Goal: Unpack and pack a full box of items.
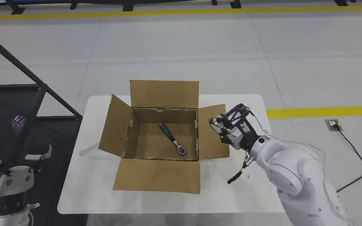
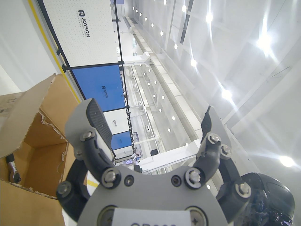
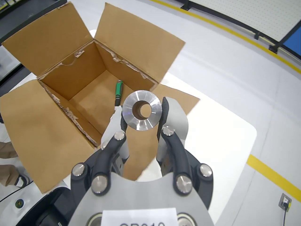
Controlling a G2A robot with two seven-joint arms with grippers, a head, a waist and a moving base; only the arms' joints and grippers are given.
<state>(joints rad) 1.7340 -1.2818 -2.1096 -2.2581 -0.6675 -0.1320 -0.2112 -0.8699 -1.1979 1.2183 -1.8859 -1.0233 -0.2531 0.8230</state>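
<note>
Your right pincer [image 3: 142, 111] is clamped on a metal ring [image 3: 152, 118], held above the near flap of the box [image 3: 54, 78]. The wrench [image 3: 118, 90] lies inside the box, just beyond the pincer. Your left pincer [image 2: 150, 109] stands wide apart and empty, with the box beside it.

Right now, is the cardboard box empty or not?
Not empty: a ratchet wrench lies inside the cardboard box; the right gripper holds a metal ring outside it.

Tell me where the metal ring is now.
The metal ring is gripped in the right tool, over the cardboard box flap on the robot's right in the top view; the ratchet wrench lies inside the box.
</note>
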